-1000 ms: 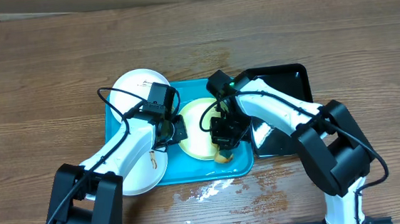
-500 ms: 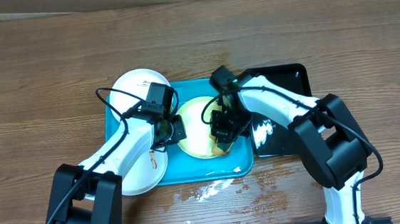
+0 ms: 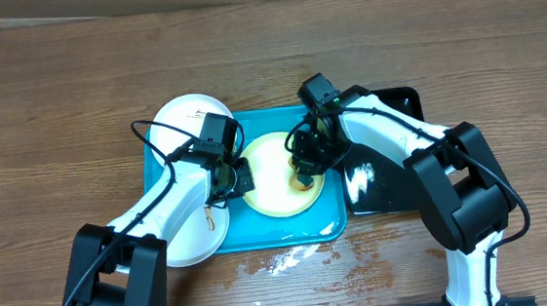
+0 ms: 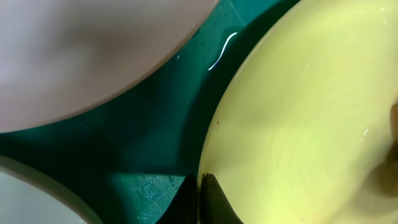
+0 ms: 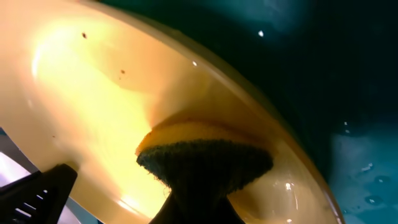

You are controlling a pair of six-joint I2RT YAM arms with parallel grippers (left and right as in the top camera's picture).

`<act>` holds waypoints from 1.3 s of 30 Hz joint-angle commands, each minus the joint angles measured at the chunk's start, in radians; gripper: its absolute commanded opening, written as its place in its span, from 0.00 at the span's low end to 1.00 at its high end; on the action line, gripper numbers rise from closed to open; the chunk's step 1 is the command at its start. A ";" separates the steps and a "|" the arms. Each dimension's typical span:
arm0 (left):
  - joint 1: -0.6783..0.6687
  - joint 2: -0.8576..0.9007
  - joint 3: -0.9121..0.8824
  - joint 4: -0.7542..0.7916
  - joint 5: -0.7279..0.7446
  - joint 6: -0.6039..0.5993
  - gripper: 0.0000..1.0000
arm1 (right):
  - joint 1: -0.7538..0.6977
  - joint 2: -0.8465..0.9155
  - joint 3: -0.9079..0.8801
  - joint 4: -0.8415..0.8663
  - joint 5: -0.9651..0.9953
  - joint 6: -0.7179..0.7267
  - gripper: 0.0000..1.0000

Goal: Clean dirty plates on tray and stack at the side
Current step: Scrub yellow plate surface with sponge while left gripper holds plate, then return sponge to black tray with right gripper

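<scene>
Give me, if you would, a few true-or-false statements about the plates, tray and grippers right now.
1. The right gripper presses a sponge onto the yellow-green plate. True.
2. The left gripper is open, touching nothing. False: it is shut on the yellow-green plate's rim.
3. A wet patch lies on the table. True.
4. The yellow-green plate lies on bare table. False: it lies in the turquoise tray.

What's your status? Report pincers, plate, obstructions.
Left pincer shut on yellow plate rim. Right pincer shut on sponge, pressed on that plate in the tray. White plates beside left arm, not in the way.
</scene>
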 commanded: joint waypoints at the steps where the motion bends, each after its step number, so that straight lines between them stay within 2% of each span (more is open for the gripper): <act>1: 0.002 0.007 0.000 -0.018 -0.014 0.024 0.04 | 0.005 0.016 0.016 0.027 0.063 0.015 0.04; 10: 0.002 0.007 0.000 -0.018 -0.014 0.024 0.04 | 0.005 0.016 0.016 0.111 0.033 0.026 0.04; 16: 0.002 0.007 0.000 -0.018 -0.014 0.024 0.04 | -0.010 0.013 0.048 0.257 -0.208 0.022 0.04; 19: 0.002 0.007 0.000 -0.018 -0.014 0.024 0.04 | -0.045 0.000 0.130 0.248 -0.280 0.006 0.04; 24: 0.002 0.007 0.002 -0.017 -0.025 0.032 0.04 | -0.109 -0.056 0.278 0.083 -0.262 -0.070 0.04; 28: 0.002 0.006 0.033 -0.032 -0.039 0.054 0.04 | -0.163 -0.121 0.343 -0.083 -0.110 -0.127 0.04; 35: -0.001 -0.010 0.212 -0.199 -0.152 0.077 0.04 | -0.289 -0.194 0.353 -0.375 0.204 -0.179 0.04; 39: -0.019 -0.018 0.329 -0.281 -0.243 0.089 0.04 | -0.358 -0.194 0.352 -0.512 0.307 -0.251 0.04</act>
